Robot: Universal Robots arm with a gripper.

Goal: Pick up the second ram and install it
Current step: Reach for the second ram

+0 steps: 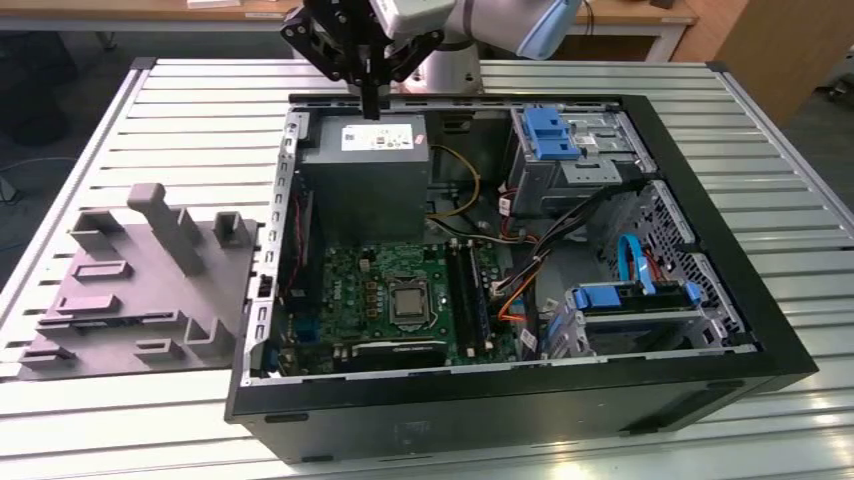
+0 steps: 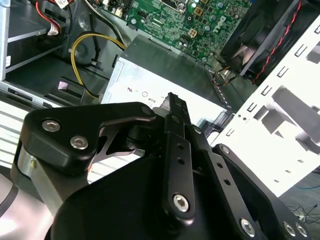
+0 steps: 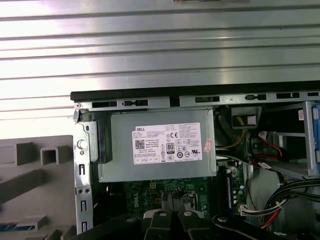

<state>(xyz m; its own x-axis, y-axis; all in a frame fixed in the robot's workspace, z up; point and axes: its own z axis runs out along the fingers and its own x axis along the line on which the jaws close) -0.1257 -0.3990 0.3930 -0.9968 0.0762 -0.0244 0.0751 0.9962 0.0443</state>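
Observation:
My gripper [image 1: 372,104] hangs at the far edge of the open computer case [image 1: 747,330], just above the grey power supply [image 1: 363,175]. Its black fingers [image 2: 172,102] sit pressed together with nothing between them, and in the first wrist view the gripper [image 3: 173,196] is over the supply's [image 3: 157,145] near edge. A thin blue strip [image 3: 14,227] lies on the grey fixture [image 3: 35,180] beside the case; it looks like the second ram, well apart from the gripper. The black memory slots [image 1: 463,290] run along the green motherboard [image 1: 380,285].
The case lies on a slatted metal table [image 1: 187,110]. The grey fixture [image 1: 134,290] with upright posts stands at the exterior view's left of the case. Blue drive brackets [image 1: 554,130], cable bundles [image 1: 561,240] and a fan [image 2: 260,40] crowd the case interior.

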